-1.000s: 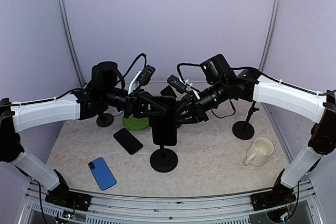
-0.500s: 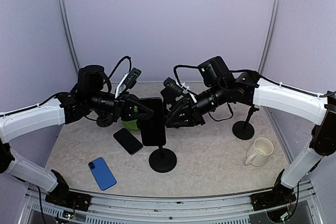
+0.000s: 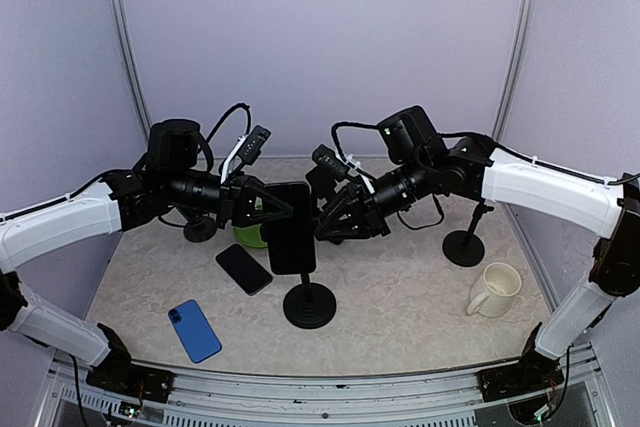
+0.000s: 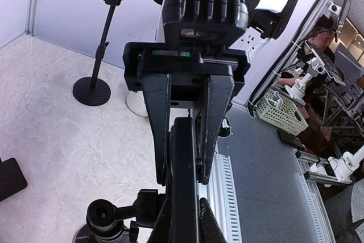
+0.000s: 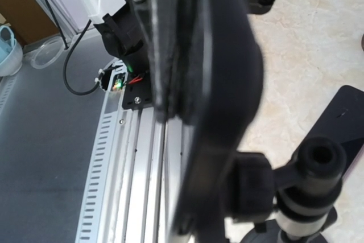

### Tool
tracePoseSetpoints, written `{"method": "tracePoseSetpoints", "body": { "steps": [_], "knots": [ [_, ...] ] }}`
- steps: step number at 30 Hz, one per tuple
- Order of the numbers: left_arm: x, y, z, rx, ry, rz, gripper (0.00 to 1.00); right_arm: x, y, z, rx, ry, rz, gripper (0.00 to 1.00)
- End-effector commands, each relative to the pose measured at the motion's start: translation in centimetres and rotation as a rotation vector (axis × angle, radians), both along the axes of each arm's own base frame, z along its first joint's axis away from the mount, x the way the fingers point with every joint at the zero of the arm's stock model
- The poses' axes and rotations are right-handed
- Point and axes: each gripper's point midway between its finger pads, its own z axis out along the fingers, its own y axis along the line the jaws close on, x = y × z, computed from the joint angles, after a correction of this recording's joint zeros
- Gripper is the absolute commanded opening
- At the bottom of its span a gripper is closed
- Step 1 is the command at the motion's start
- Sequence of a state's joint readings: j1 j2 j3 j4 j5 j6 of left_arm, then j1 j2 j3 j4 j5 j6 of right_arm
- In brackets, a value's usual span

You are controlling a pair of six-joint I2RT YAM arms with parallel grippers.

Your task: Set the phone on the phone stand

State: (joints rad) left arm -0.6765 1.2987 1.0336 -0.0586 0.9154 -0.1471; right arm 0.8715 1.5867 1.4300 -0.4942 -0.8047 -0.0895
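Observation:
A black phone (image 3: 290, 229) hangs upright, just above and slightly left of the black phone stand (image 3: 308, 305) at the table's middle. My left gripper (image 3: 266, 211) is shut on the phone's left side. My right gripper (image 3: 326, 223) is slightly open at its right side. In the left wrist view the phone (image 4: 185, 169) shows edge-on between my left gripper (image 4: 185, 211) at the bottom and the right arm's fingers (image 4: 154, 135) coming from above. The stand's clamp head (image 4: 105, 215) sits lower left of the phone. The right wrist view shows the phone (image 5: 222, 101) as a dark blur beside the stand head (image 5: 315, 166).
Another black phone (image 3: 243, 268) and a blue phone (image 3: 194, 330) lie flat at the front left. A green bowl (image 3: 250, 237) sits behind my left gripper. A second stand (image 3: 464, 247) and a cream mug (image 3: 497, 290) are at the right.
The left arm has shifted to the left with the phone held in its gripper. The phone now hangs a little left of the stand's pole instead of straight over it.

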Motion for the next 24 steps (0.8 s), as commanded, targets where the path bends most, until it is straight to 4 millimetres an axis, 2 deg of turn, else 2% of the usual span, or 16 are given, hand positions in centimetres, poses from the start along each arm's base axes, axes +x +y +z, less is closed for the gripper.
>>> {"method": "tracePoseSetpoints", "body": {
  "steps": [1, 4, 9, 13, 16, 20, 24],
  "knots": [
    [3.5, 0.8, -1.6, 0.076, -0.005, 0.146, 0.00, -2.8, -0.9, 1.4, 0.012, 0.084, 0.114, 0.04],
    [3.3, 0.4, -1.5, 0.066, -0.009, 0.134, 0.00, -2.7, -0.4, 1.5, 0.016, 0.080, 0.116, 0.12],
    [3.0, 0.0, -0.5, 0.028, -0.021, 0.114, 0.00, -2.1, -0.3, 1.7, 0.016, 0.063, 0.088, 0.45],
    [2.6, -0.5, -0.2, 0.011, -0.016, 0.091, 0.00, -1.7, -0.6, 1.7, -0.005, 0.032, 0.048, 0.60],
    [2.2, -0.8, -0.3, 0.007, -0.009, 0.075, 0.00, -1.5, -0.8, 1.3, -0.020, 0.033, 0.034, 0.64],
    [1.5, -1.2, 0.0, -0.011, 0.002, 0.055, 0.00, -1.5, -1.0, 0.5, -0.038, 0.057, 0.013, 0.65],
    [0.8, -1.6, 0.2, -0.042, 0.023, 0.040, 0.00, -1.2, -1.3, 0.5, -0.027, 0.043, -0.026, 0.66]
  ]
}}
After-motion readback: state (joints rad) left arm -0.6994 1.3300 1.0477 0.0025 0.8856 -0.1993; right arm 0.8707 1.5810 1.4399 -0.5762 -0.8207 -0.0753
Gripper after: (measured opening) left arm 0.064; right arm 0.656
